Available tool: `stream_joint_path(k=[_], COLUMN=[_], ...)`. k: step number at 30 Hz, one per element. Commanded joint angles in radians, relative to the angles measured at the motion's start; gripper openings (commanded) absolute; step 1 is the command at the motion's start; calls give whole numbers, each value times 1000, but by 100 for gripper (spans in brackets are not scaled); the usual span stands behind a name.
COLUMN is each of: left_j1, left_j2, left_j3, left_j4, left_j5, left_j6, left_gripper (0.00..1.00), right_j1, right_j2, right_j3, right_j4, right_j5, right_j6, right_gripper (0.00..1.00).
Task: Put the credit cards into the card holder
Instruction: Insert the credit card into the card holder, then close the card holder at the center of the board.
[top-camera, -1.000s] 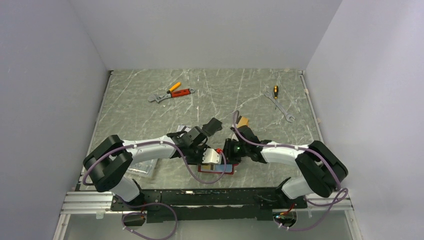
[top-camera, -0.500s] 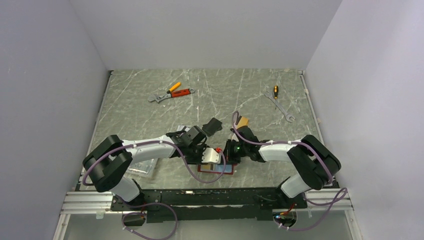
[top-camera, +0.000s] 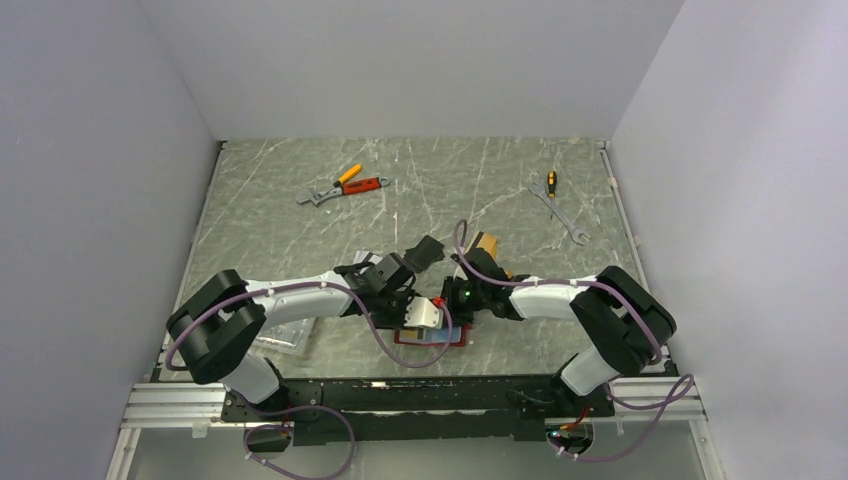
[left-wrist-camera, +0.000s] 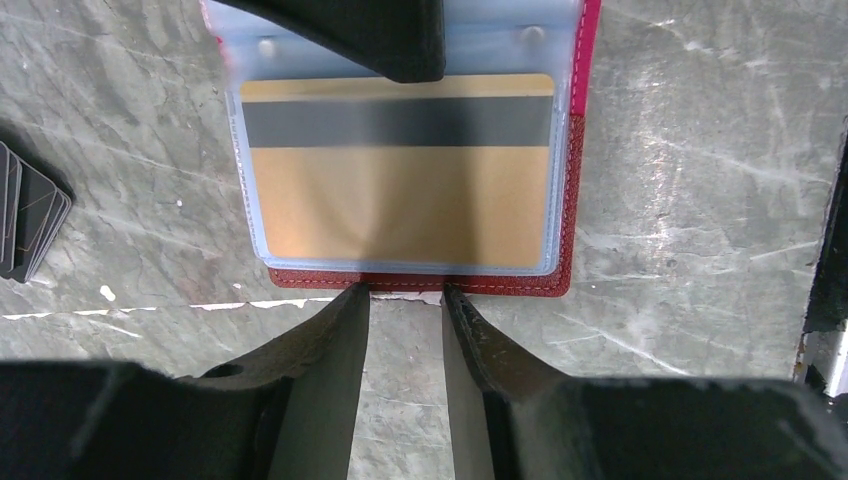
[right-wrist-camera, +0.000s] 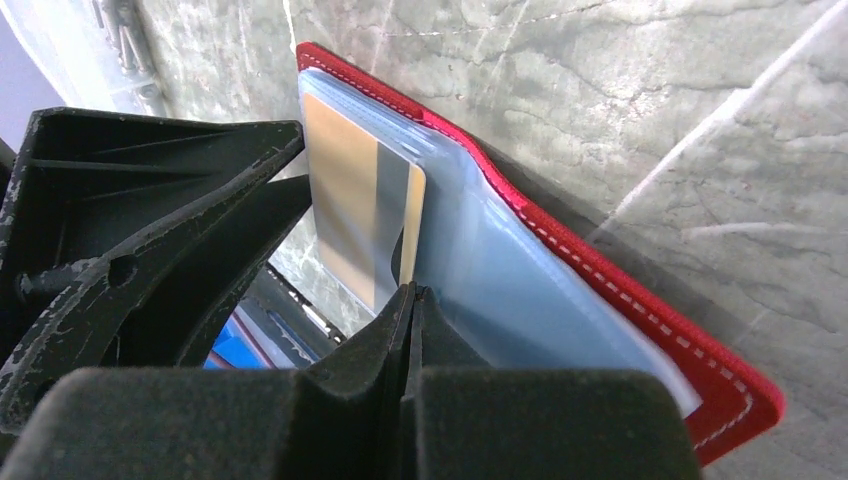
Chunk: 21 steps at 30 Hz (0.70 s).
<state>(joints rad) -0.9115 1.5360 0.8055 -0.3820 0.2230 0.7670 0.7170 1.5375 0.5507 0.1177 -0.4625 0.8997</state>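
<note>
Leftward shift of the right hand (right-wrist-camera: 410, 300) since a second ago, and from partly open to closed, fingers flat together with nothing between. Tip now against the edge of an orange-gold plastic card with a dark stripe (left-wrist-camera: 400, 190), sitting in a bluish clear sleeve of the red stitched leather-like card holder (left-wrist-camera: 572, 200), spread open on the grey marbled bench (left-wrist-camera: 700, 200). Left hand (left-wrist-camera: 405, 298) slightly open, empty, fingertips at the holder's near edge, opposite the right.

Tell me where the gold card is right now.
In the left wrist view the gold card sits in the clear sleeve of the open red card holder, just beyond the left gripper.
</note>
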Motion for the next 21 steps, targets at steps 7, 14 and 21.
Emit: stream_joint_path(k=[7,14,21], left_j1=[66,186,208], left_j2=[-95,-220,-245], left_j3=[91,165,114], left_j4=[-92,-183,-196], left_j5=[20,69,160], left_j6=[-11,-41,-66], left_gripper=[44,53,46], right_j1=[-88,-112,-110], right_j2=[-260,-537,-730], right_j3=[2,-88,-275], right_j4=[-247,-400,-381], right_j5=[66,120,132], right_j6=[-57,-50,20], right_gripper=[38,58,71])
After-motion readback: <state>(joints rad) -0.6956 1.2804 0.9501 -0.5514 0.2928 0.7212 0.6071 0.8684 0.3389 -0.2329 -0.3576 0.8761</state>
